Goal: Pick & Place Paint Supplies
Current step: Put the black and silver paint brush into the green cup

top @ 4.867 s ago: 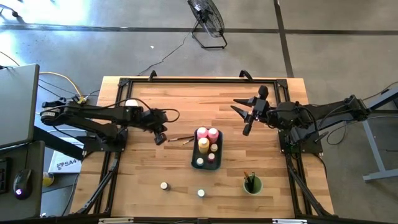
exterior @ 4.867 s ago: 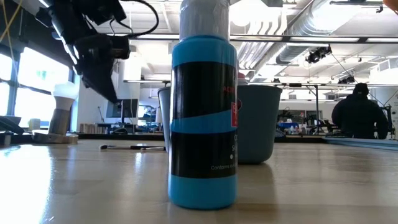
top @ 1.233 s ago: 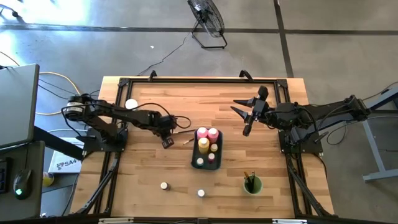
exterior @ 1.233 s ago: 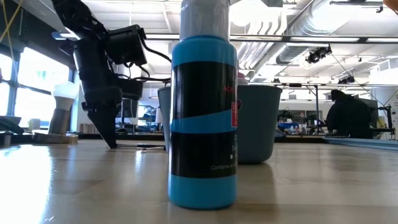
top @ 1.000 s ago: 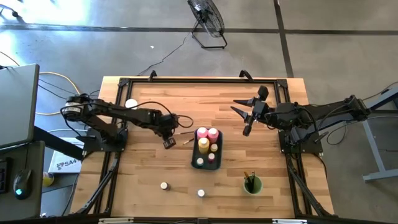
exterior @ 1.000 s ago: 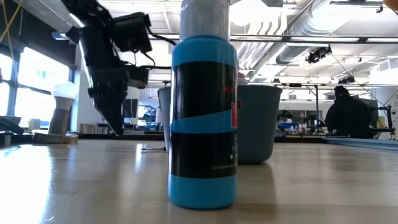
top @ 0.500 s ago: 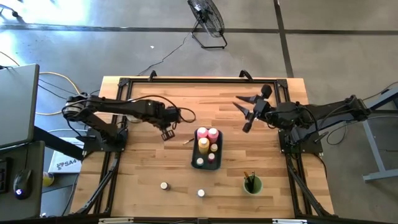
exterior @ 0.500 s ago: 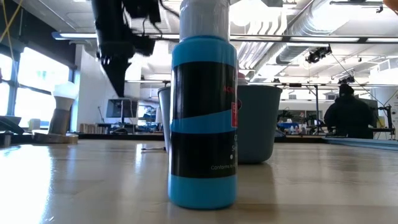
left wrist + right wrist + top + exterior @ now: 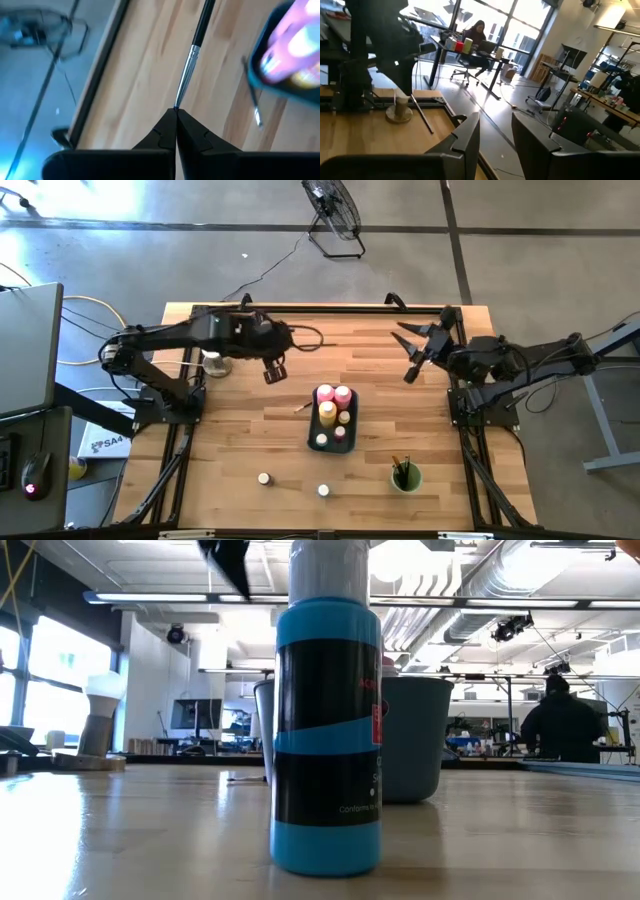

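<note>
Carrying a paintbrush (image 9: 192, 55) pinched in the left gripper (image 9: 273, 369), above the table's far-left part. Next: swing over to the right gripper, hand over. Right gripper (image 9: 412, 349) idles half-open, empty.

Pale wooden table (image 9: 250, 430), planked

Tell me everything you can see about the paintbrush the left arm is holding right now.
The paintbrush is thin, with a dark handle and a shiny silver ferrule. Its ferrule end is pinched between the shut fingers of the left gripper, and the handle juts straight out beyond them. It is lifted off the wooden table, near the blue-grey tray. Its bristles are hidden.
</note>
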